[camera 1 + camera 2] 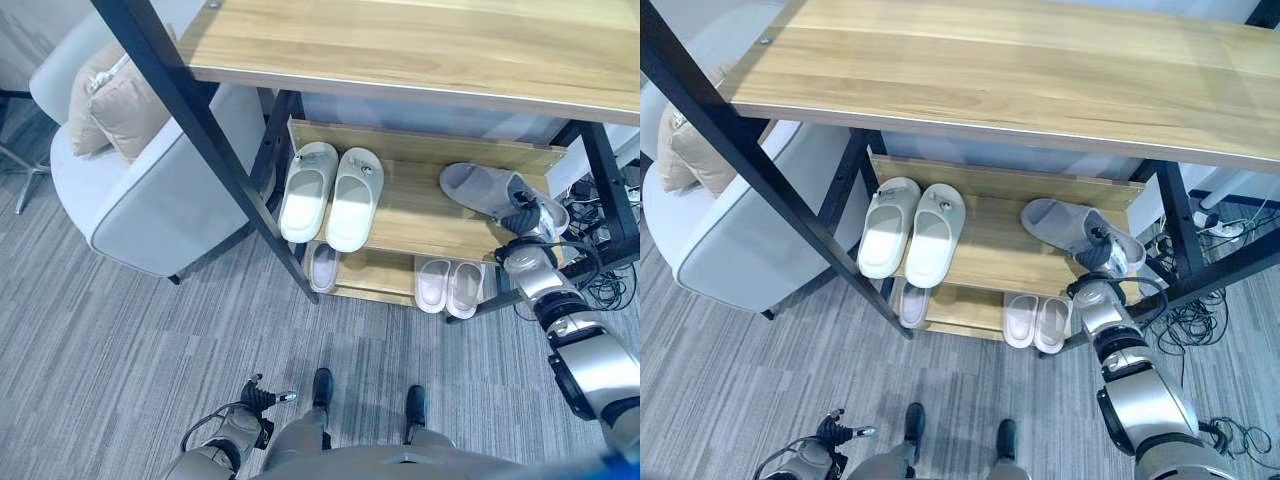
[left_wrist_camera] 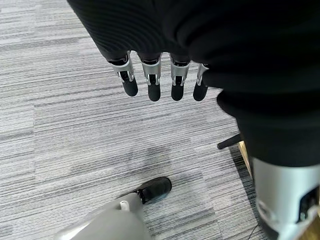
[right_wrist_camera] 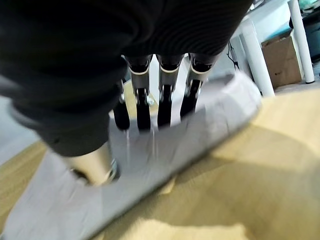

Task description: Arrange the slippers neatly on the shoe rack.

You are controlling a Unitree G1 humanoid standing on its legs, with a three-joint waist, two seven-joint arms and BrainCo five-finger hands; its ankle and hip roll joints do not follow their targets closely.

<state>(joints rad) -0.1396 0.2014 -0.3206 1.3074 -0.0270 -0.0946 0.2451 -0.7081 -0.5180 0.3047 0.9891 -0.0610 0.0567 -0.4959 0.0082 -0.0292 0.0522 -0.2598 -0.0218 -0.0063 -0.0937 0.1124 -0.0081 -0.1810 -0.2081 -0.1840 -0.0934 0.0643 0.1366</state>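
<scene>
A: On the middle shelf (image 1: 420, 215) of the shoe rack, at its right end, lies the grey slipper (image 1: 480, 187), and the right hand (image 1: 527, 218) is on its near end, by the rack's right post.

B: Does the hand hold it?

A: I judge yes. From the right wrist the fingers (image 3: 142, 107) come down onto the grey upper and the thumb presses from the other side, so it is a pinch on the slipper.

B: How does the slipper lie?

A: Its long axis goes slanted, with the far end toward the middle of the shelf, while the white pair (image 1: 330, 195) beside it points straight to the back. So the next move probably needs a turn to bring it parallel.

B: And its look?

A: Soft grey fabric, a closed rounded front, one piece alone.

B: The left hand?

A: The left hand (image 2: 160, 82) hangs low over the carpet (image 2: 75, 125), fingers relaxed, holding nothing, well apart from the rack
</scene>
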